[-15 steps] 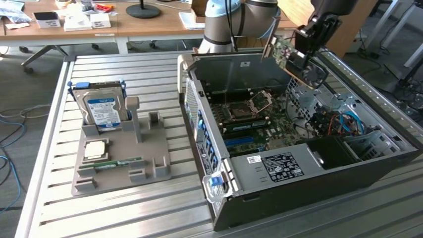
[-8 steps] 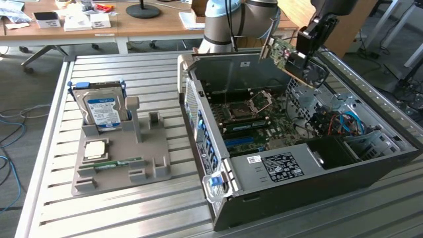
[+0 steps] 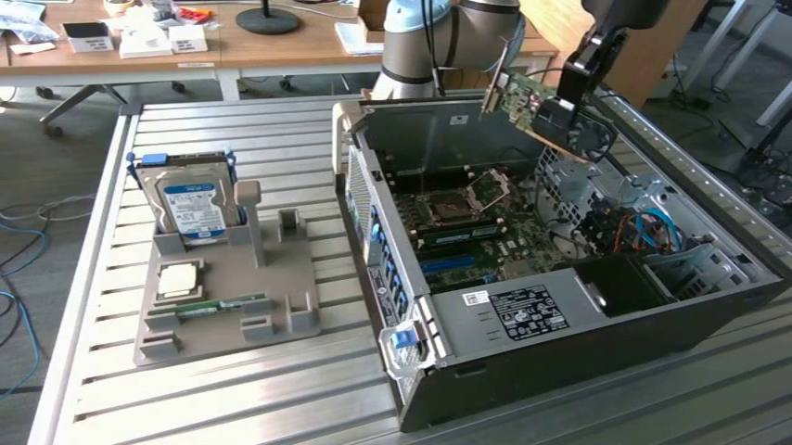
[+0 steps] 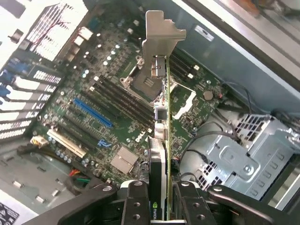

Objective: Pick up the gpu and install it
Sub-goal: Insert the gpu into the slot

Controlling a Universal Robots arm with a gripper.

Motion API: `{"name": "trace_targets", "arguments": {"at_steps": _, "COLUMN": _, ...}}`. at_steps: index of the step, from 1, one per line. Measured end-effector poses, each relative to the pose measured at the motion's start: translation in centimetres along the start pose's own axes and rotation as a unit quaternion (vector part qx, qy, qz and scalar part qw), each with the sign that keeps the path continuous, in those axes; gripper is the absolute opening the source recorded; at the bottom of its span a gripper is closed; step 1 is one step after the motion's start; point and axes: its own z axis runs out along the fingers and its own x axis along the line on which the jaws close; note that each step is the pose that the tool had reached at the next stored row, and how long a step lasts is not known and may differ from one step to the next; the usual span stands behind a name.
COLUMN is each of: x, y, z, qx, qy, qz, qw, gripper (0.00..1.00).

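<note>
The black robot hand [image 3: 572,104] is partly closed, its two fingers [image 4: 136,202] clamped on the gpu [image 3: 542,113], a thin green circuit card with a dark face and a long silver end bracket. The card hangs in the air, tilted, above the far part of the open grey computer case [image 3: 557,320] and touches nothing inside it. In the wrist view the gpu [image 4: 162,140] shows edge-on, with its silver metal bracket [image 4: 159,37] at the end away from the hand [image 4: 161,208]. The green motherboard [image 4: 117,103] with a blue slot [image 4: 93,112] lies below it. The case lies on its side, open upward, on the slatted metal worktop [image 3: 248,399]. Towards the exterior view's left, apart from the case, sits a grey moulded holder [image 3: 285,315]. A boxy hard drive with a blue-white label [image 3: 192,204] stands upright in it, and a narrow green memory stick [image 3: 223,305] lies flat in it nearer the camera
</note>
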Motion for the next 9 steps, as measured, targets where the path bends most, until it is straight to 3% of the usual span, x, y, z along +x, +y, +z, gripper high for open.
{"name": "trace_targets", "arguments": {"at_steps": 5, "x": 0.00, "y": 0.00, "z": 0.01, "qx": -0.0009, "qy": 0.0014, "qz": -0.040, "qw": 0.9992, "gripper": 0.27}}
{"name": "trace_targets", "arguments": {"at_steps": 9, "x": 0.00, "y": 0.00, "z": 0.03, "qx": -0.0018, "qy": 0.0026, "qz": -0.075, "qw": 0.9971, "gripper": 0.27}}
